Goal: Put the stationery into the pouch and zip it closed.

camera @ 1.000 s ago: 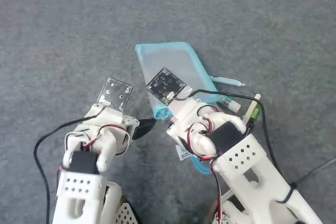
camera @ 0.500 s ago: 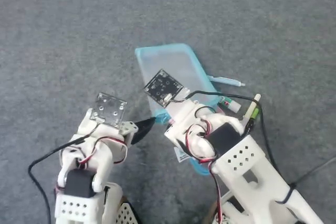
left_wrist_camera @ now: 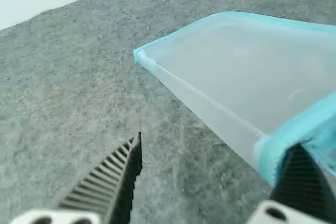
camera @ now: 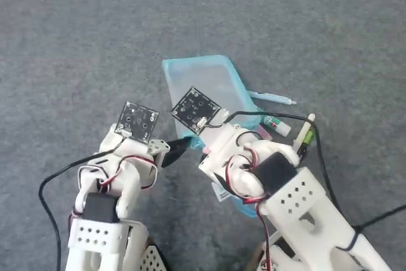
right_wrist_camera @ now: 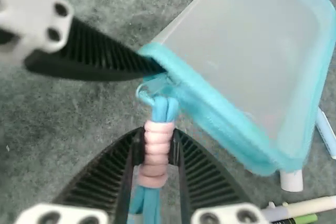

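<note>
- Pouch [camera: 206, 84]: translucent with a teal edge, its far end on the grey table cover [camera: 70, 49] and its near end lifted by the held zip pull. Its near corner lies between the two arms.
- Zip pull [right_wrist_camera: 155, 157]: a pink bead on a teal cord, at the pouch's near corner.
- Right gripper [right_wrist_camera: 156, 137]: jaws narrowed and clamped on the zip pull, just off the pouch's corner.
- Left gripper [left_wrist_camera: 215, 148]: jaws spread wide and holding nothing. One finger [right_wrist_camera: 100, 61] has its tip against the pouch's near corner, and the other finger stands apart from the pouch over the cover.
- Blue pen [camera: 273, 98]: on the cover just beside the pouch's long side, outside it.
- White-capped marker [camera: 279, 125] and green marker [camera: 305, 135]: near the same side of the pouch, also outside it.
- Progress, as judged: early. The stationery in view is not yet in the pouch, so loading and zipping both remain. Whether the zip is open cannot be told. The hold on the pull suggests the zip is the step in hand.
</note>
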`<act>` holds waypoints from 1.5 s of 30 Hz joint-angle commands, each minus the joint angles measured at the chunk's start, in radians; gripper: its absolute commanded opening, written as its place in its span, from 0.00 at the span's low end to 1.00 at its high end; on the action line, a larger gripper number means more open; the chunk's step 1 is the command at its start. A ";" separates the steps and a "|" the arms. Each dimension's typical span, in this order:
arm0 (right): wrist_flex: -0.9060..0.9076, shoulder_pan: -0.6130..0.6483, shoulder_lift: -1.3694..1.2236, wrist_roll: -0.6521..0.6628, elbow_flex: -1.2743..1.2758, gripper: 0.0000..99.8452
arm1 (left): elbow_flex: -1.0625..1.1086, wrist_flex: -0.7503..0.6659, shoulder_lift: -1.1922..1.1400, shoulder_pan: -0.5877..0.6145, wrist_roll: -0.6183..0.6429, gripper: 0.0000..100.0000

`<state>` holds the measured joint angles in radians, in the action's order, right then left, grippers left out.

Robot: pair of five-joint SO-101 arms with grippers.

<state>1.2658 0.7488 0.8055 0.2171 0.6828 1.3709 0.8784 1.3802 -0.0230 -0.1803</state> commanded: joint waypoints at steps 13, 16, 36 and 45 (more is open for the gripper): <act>0.074 0.127 0.071 0.046 -0.063 0.01 | 0.013 -0.141 -0.072 0.020 0.103 0.36; 0.085 0.162 0.071 0.069 -0.058 0.01 | 0.033 -0.175 -0.072 0.026 0.109 0.34; 0.107 0.122 0.229 0.101 0.006 0.01 | 0.058 -0.207 -0.066 0.028 0.158 0.14; 0.084 -0.015 0.226 0.103 0.014 0.01 | 0.051 -0.206 -0.066 0.086 0.210 0.01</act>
<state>1.3533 0.7902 0.9912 0.3015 0.6966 1.4446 0.7127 1.3265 -0.0031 -0.0253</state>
